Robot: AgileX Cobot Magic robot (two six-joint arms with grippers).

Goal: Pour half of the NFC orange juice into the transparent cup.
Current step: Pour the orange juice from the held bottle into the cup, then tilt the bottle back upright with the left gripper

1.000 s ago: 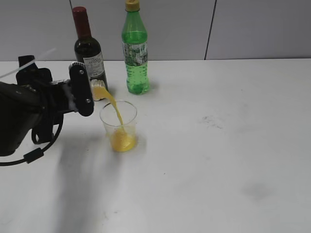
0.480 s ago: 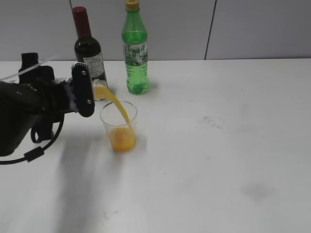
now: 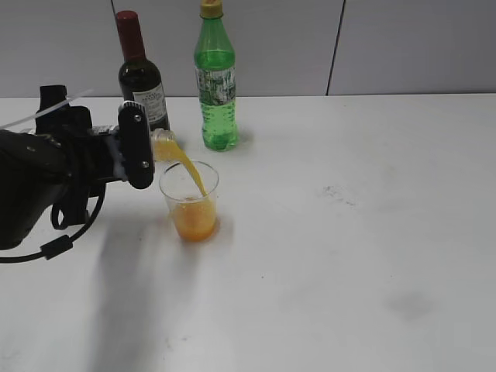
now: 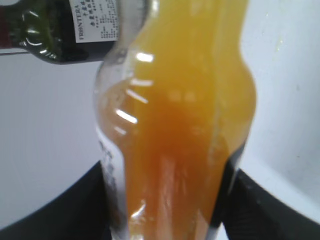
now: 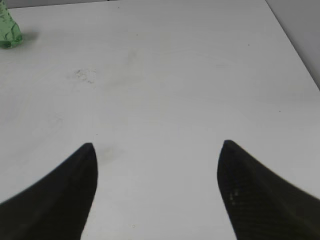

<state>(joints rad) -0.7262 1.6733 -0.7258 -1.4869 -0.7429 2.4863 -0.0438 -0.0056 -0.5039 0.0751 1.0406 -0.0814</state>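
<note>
My left gripper (image 3: pixel 133 155) is shut on the NFC orange juice bottle (image 3: pixel 161 144) and holds it tipped on its side, neck towards the right. A stream of orange juice runs from the neck into the transparent cup (image 3: pixel 191 200), which stands upright on the white table and holds juice to about half of its height. In the left wrist view the bottle (image 4: pixel 180 120) fills the frame between the black fingers (image 4: pixel 170 210). My right gripper (image 5: pixel 157 165) is open and empty above bare table; it does not show in the exterior view.
A dark wine bottle (image 3: pixel 139 74) stands just behind the left gripper, also in the left wrist view (image 4: pixel 60 30). A green soda bottle (image 3: pixel 215 77) stands behind the cup, its base in the right wrist view (image 5: pixel 7 30). Faint smudges mark the table (image 3: pixel 341 194).
The juice level in the cup has risen. The left gripper has tilted the bottle a little further and shifted slightly right. The right gripper's earlier state is not shown.
</note>
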